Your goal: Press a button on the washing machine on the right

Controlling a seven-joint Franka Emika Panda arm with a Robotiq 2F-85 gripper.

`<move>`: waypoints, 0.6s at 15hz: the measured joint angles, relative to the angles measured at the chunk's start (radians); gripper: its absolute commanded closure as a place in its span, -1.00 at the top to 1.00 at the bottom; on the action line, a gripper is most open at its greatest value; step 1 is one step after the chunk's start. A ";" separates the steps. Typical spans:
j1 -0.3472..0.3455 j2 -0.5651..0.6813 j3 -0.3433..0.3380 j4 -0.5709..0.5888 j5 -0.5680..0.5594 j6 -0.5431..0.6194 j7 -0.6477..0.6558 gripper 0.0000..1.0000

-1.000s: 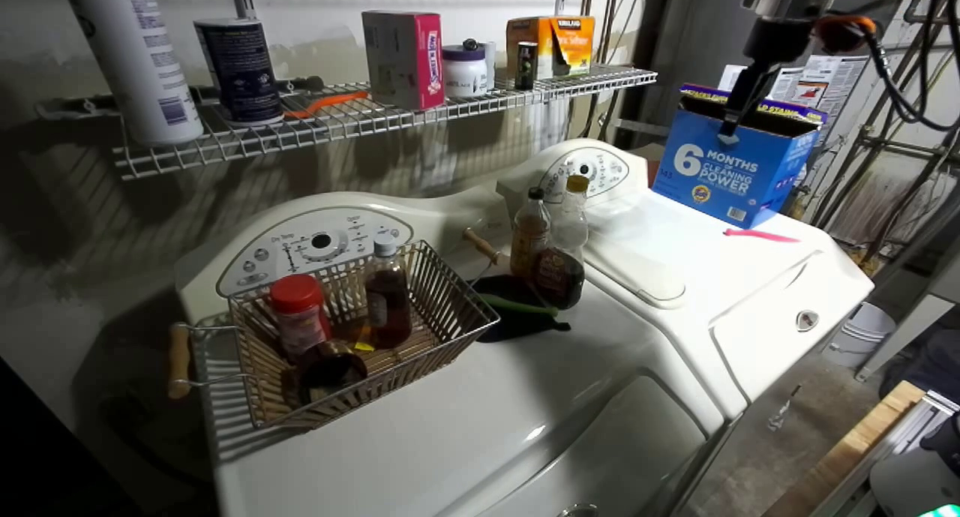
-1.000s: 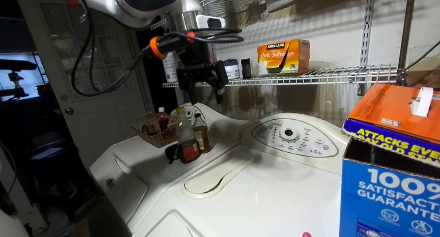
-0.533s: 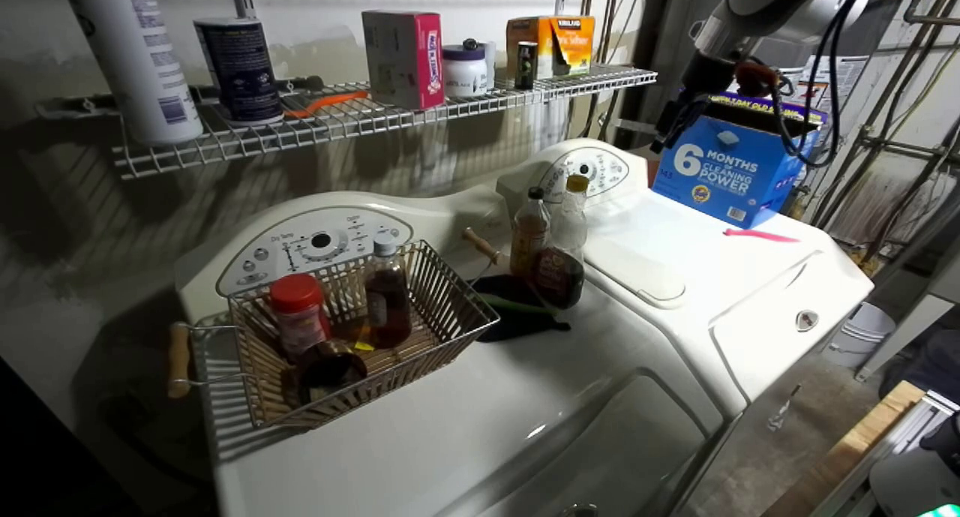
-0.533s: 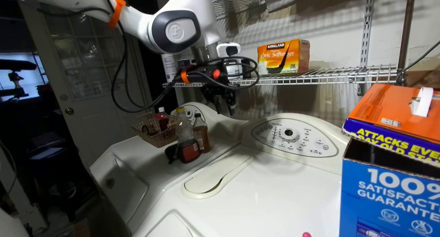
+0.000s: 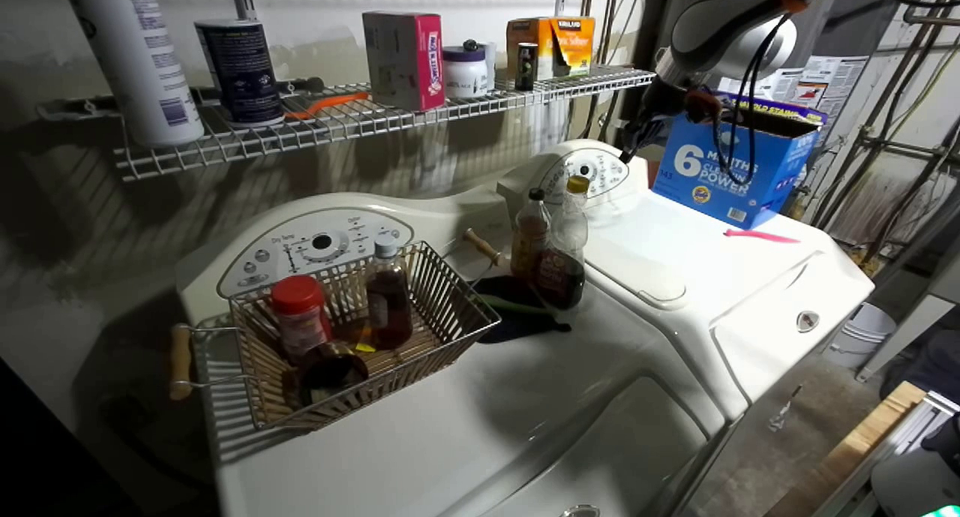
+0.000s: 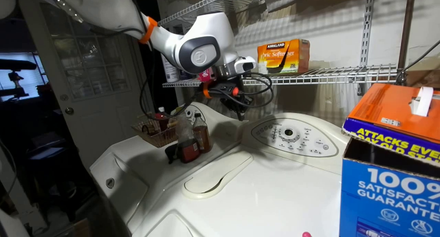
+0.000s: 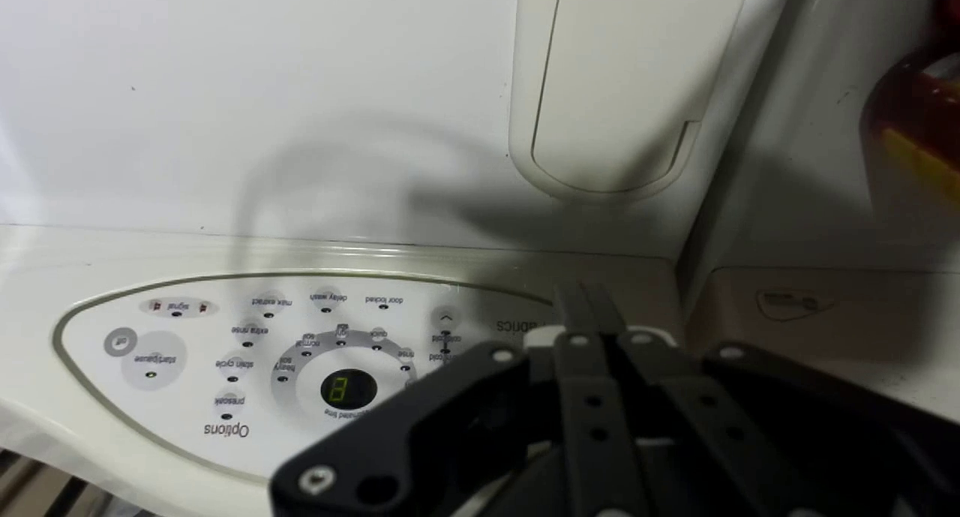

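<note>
The white washing machine (image 6: 261, 195) has a rounded console whose oval button panel (image 6: 299, 137) surrounds a dark round display (image 7: 349, 389) with a lit yellow-green digit. In the wrist view the panel's labels stand upside down, and the start/pause button (image 7: 154, 361) shows near its left end. My gripper (image 7: 583, 288) is shut with nothing between its fingers and covers the panel's Fabrics end there. In both exterior views the gripper (image 5: 625, 155) (image 6: 241, 118) hangs near the console with its tips pointing down. They appear apart from the panel.
A second white machine (image 5: 420, 442) adjoins, bearing a wire basket (image 5: 442, 352) and two bottles (image 6: 188, 140) (image 6: 202, 133). A blue box (image 5: 739, 164) stands on the washer's far side, with a pink strip (image 5: 761, 235) before it. A wire shelf (image 6: 330, 78) runs above the consoles.
The gripper has gone from open to shut. It has come down towards the washer's console, moving left in an exterior view where it earlier overlapped the blue box.
</note>
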 measured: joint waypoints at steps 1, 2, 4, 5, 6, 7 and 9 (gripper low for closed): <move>-0.008 0.024 0.007 0.018 0.000 0.006 0.000 -1.00; -0.016 0.046 0.014 0.037 0.001 0.008 0.000 -1.00; -0.034 0.089 0.029 0.079 0.001 0.008 0.000 -1.00; -0.042 0.108 0.036 0.097 0.001 0.008 0.000 -1.00; -0.050 0.127 0.045 0.115 0.001 0.008 0.000 -0.98; -0.054 0.144 0.053 0.131 -0.001 0.008 0.000 -0.98; -0.056 0.171 0.060 0.152 -0.001 0.008 0.000 -0.98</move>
